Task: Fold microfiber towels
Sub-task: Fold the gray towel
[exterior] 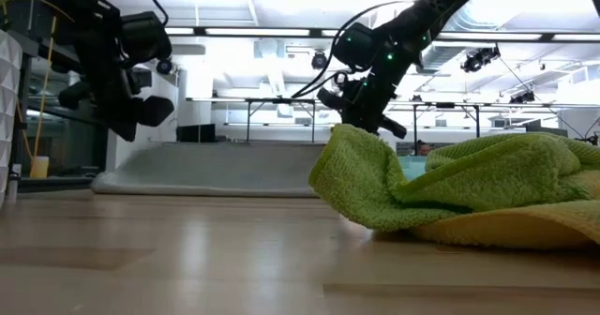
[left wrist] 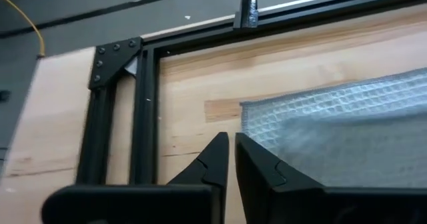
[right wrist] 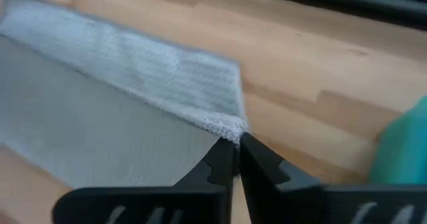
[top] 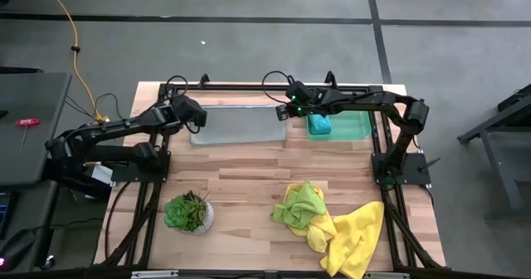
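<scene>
A pale grey-white towel (top: 236,125) lies at the table's far middle, folded over, its upper layer raised, short of the far edge. My left gripper (left wrist: 231,144) hovers shut just off the towel's left edge (left wrist: 243,117), clear above it in the low view (exterior: 150,113). My right gripper (right wrist: 236,144) is shut, its tips at the upper layer's far right corner (right wrist: 227,125). A folded teal towel (top: 319,125) lies in the green tray (top: 353,125). Lime green (top: 300,204) and yellow (top: 353,237) towels lie crumpled at the near right. My right gripper comes slanting down from the table's right side, and its fingertips stand right at the far right corner (right wrist: 230,127) of the grey towel's upper layer. That corner is held up in the air.
A small potted plant (top: 189,212) stands at the near left. A black frame rail (left wrist: 143,111) runs along the table's far and side edges. Bare wood lies between the grey towel and the crumpled towels.
</scene>
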